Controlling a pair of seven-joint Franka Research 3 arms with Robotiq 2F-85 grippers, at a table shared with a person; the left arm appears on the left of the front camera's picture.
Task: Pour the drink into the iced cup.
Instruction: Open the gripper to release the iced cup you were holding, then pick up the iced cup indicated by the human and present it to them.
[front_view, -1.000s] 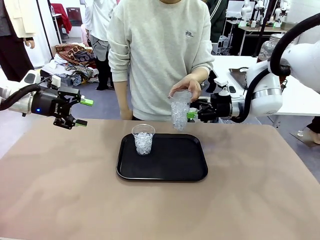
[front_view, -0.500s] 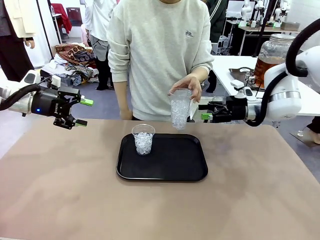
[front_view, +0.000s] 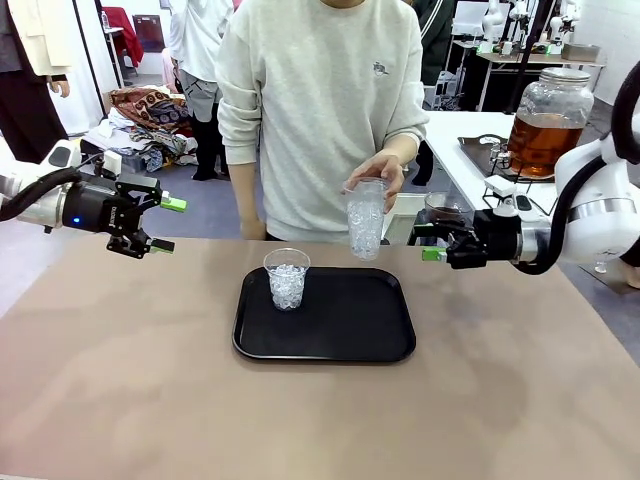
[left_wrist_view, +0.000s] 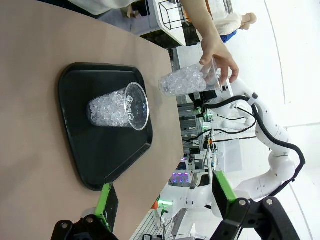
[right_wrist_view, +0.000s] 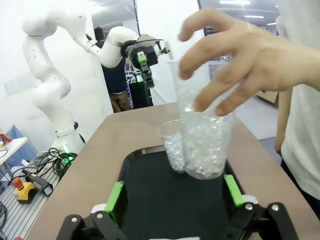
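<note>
Front view: the amber drink (front_view: 540, 145) is seen inside a large lidded glass jar (front_view: 550, 100) standing behind the right arm, off the desk (front_view: 120, 380) and well apart from the black tray (front_view: 340, 340). A clear cup (front_view: 365, 222) packed with ice is held by its rim in a person's hand (front_view: 380, 170), above the far edge of the tray; a second cup (front_view: 287, 280) of ice stands upright on the tray's left part.

The left claw (front_view: 165, 224) is spread wide and empty, hanging over the desk's left side; the right claw (front_view: 430, 241) is likewise wide open and grips nothing, pointed at the held cup from just beside it.

The jar is judged heavy, smooth and breakable; it is better tilted or tapped than lifted by two fingers. Whether a tap is fitted cannot be told. The held cup looks thin-walled and easily squashed, probably slick with cold; hold is best taken at mid-wall, below the person's fingertips (right_wrist_view: 220, 107), where the packed ice should stiffen the wall; a gentle squeeze is called for.
</note>
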